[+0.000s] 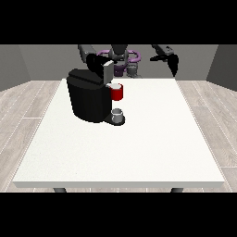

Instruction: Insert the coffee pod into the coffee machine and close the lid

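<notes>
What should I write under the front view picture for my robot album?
Robot hand reaching over the black coffee machine, its lid up, a small cup waiting below.

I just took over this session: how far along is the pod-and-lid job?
Possibly partly done: a red holder shows at the coffee machine front, though no coffee pod can be made out. In hand: the hand at the view's left is at the raised lid. Left: closing the lid. The hand at the view's right hangs idle.

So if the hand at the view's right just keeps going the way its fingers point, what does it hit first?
The hand at the view's right hangs with its fingers pointing down, so it would probably meet the white table near its far corner first. Depth is unclear; it may lie beyond the edge.
</notes>
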Tool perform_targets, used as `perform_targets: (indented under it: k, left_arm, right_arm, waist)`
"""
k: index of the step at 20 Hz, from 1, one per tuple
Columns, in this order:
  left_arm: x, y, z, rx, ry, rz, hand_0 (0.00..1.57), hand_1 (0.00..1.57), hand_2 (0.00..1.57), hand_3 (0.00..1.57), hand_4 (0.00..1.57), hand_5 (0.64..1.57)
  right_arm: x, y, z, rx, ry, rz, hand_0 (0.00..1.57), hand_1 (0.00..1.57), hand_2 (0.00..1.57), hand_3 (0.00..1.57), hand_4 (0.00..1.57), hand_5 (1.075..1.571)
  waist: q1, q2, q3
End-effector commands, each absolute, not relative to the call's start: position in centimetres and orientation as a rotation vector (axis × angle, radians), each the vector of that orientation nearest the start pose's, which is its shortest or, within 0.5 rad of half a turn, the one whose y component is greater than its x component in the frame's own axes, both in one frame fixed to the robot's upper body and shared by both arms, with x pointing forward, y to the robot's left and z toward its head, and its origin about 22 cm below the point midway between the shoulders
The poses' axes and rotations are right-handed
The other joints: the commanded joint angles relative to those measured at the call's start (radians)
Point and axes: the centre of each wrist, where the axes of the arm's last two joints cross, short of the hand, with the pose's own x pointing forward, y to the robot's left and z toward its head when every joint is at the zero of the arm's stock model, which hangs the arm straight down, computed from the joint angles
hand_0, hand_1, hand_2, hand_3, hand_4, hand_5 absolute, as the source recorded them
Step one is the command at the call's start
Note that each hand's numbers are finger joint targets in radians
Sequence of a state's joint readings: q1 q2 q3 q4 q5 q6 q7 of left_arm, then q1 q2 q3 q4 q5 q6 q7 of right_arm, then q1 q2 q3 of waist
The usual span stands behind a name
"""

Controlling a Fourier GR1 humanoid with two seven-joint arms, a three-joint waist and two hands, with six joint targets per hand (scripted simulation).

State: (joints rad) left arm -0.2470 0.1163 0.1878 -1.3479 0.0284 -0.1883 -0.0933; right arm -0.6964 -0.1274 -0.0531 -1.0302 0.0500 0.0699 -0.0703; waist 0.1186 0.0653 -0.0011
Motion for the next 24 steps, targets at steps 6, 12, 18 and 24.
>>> perform_targets:
  k: [6,12,18,24]
  left_arm:
    - [31.1,26.1,4.4,-0.096,-1.706,-0.135,0.00,0.00,0.00,0.00,0.00,1.571]
    - [31.3,24.7,3.5,-0.082,-1.775,-0.170,0.00,0.00,0.00,0.00,0.20,1.571]
    - [28.9,26.4,1.3,-0.102,-1.767,-0.135,0.00,0.00,0.00,0.00,0.19,1.571]
    - [27.4,27.4,-1.6,-0.079,-1.663,-0.081,0.00,0.00,0.00,0.00,0.19,1.571]
  right_arm:
    - [41.6,-19.6,11.6,-0.047,-1.778,0.422,0.00,0.00,0.00,0.00,0.12,1.571]
    - [41.3,-13.8,12.5,-0.016,-1.806,0.454,0.00,0.00,0.00,0.00,0.12,1.571]
    - [39.5,-15.5,8.3,0.112,-1.831,0.477,0.00,0.00,0.00,0.00,0.13,1.571]
    - [35.4,-13.7,4.1,0.292,-1.765,0.332,0.00,0.00,0.00,0.00,0.29,1.571]
  waist:
    - [0.056,0.019,0.0013]
    - [0.028,0.020,0.0010]
    - [0.003,-0.040,0.0012]
    - [-0.054,-0.146,0.0012]
